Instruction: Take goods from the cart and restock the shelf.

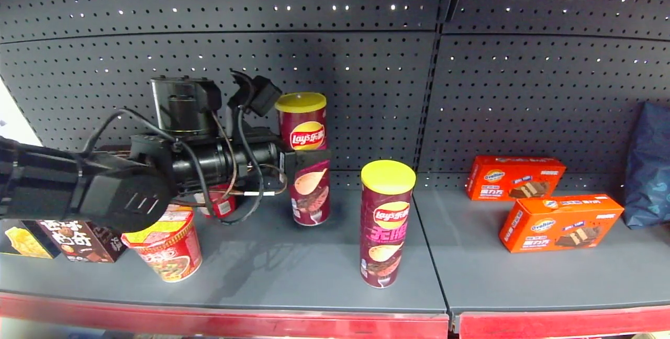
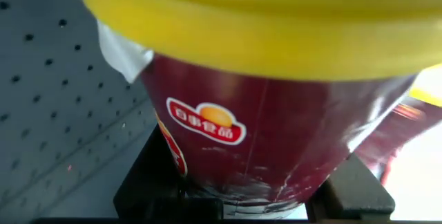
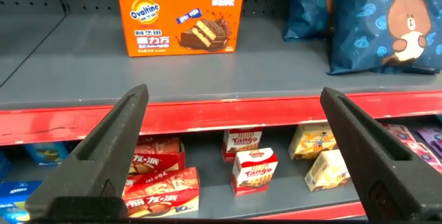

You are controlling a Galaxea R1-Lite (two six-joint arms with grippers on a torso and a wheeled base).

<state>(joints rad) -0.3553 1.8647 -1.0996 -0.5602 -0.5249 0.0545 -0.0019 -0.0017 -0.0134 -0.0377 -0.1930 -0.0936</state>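
**A:** L claw (image 1: 309, 161) status?

**B:** Clamped on the chip can (image 1: 302, 130), approx mid-body, w/ a finger on each side. Both pads show against the can wall in the wrist view.

**A:** Where's the can?

**B:** Upright. The yellow lid (image 1: 301, 102) is above the claw and the base is below it, up off the shelf (image 1: 293, 281) board, near the pegboard (image 1: 366, 67) behind.

**A:** What else is nr the claw?

**B:** The 2nd can (image 1: 387, 224) is to the claw's right and closer to the front edge, apart from the held one. The cup noodles (image 1: 167, 247) are back along the arm, to the left and fwd. A small red tin (image 1: 220, 205) is under the wrist. The two orange boxes are well off to the right.

**A:** R claw (image 3: 233, 92)?

**B:** Released, fingers spread wide w/ nothing between them. Ahead of it is the front orange box (image 3: 179, 20) on the shelf, w/ the blue bag (image 3: 380, 16) beside the box. Small snack boxes (image 3: 252, 169) are on the lower level beneath.
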